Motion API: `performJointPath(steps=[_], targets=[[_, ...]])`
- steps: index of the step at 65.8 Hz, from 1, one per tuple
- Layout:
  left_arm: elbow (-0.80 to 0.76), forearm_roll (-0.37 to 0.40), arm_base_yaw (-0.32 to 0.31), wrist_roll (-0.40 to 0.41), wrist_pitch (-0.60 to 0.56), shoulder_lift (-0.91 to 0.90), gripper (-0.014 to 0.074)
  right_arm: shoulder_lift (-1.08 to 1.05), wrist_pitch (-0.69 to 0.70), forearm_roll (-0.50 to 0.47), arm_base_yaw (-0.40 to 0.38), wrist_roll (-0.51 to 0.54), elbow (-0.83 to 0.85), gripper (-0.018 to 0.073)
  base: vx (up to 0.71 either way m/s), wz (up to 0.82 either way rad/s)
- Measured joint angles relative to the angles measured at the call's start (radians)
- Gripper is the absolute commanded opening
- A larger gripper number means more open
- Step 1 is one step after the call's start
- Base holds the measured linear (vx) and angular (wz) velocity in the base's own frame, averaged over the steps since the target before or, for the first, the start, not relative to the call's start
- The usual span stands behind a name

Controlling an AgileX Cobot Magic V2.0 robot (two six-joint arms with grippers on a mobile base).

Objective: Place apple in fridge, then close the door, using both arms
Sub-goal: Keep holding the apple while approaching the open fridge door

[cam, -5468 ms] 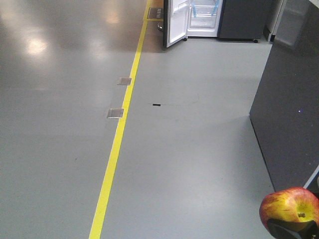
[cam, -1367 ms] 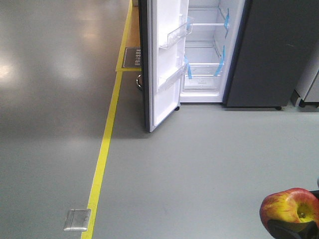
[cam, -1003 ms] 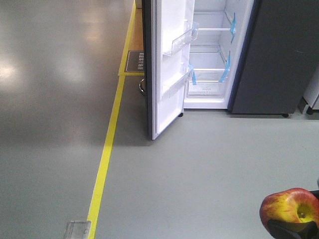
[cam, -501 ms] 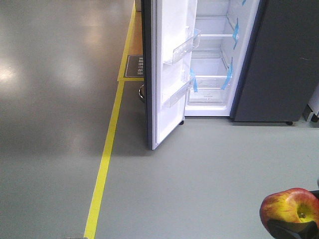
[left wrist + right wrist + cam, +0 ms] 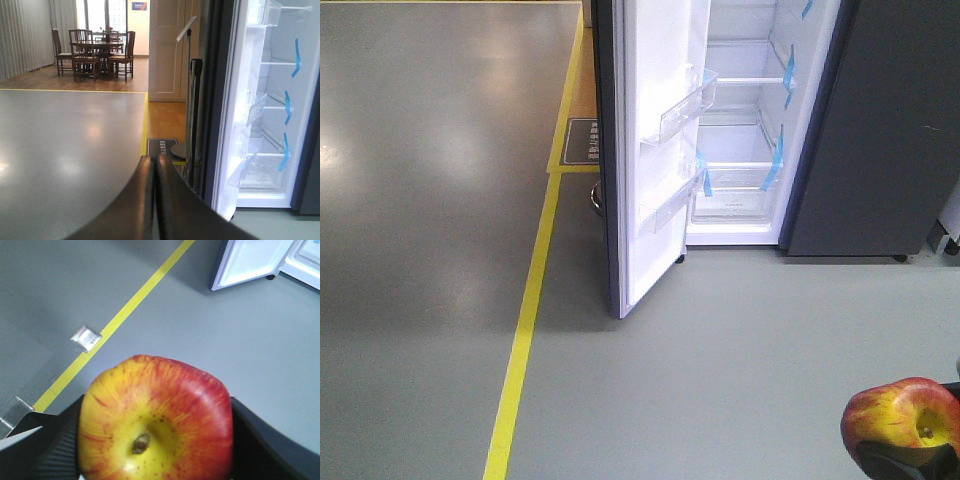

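Note:
The dark grey fridge (image 5: pixel 880 130) stands ahead with its door (image 5: pixel 650 150) swung open to the left, showing the white interior, clear shelves and blue tape strips (image 5: pixel 775 165). My right gripper (image 5: pixel 156 425) is shut on a red-and-yellow apple (image 5: pixel 156 420), which also shows at the bottom right of the front view (image 5: pixel 900 418). My left gripper (image 5: pixel 154 161) is shut and empty, pointing level ahead, left of the door's edge. The fridge interior also shows in the left wrist view (image 5: pixel 272 125).
A yellow floor line (image 5: pixel 525 320) runs left of the door. A stanchion post with a round base (image 5: pixel 192 100) and a floor mat (image 5: pixel 582 140) stand behind the door. A table with chairs (image 5: pixel 95 55) is far back. A metal floor plate (image 5: pixel 86 338) lies beside the line.
The fridge has grown larger and shifted a little left in the front view as the base came closer. The apple stays gripped in the same place.

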State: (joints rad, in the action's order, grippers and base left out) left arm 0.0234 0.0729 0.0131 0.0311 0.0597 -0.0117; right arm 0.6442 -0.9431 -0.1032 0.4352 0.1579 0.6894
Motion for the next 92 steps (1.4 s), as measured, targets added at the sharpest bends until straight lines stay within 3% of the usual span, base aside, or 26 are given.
performJointPath(steps=[92], targets=[[0.0, 0.0, 0.0, 0.0, 0.0, 0.0, -0.0006, 0.0, 0.0, 0.0, 0.0, 0.0, 0.0, 0.0357, 0.1, 0.01]])
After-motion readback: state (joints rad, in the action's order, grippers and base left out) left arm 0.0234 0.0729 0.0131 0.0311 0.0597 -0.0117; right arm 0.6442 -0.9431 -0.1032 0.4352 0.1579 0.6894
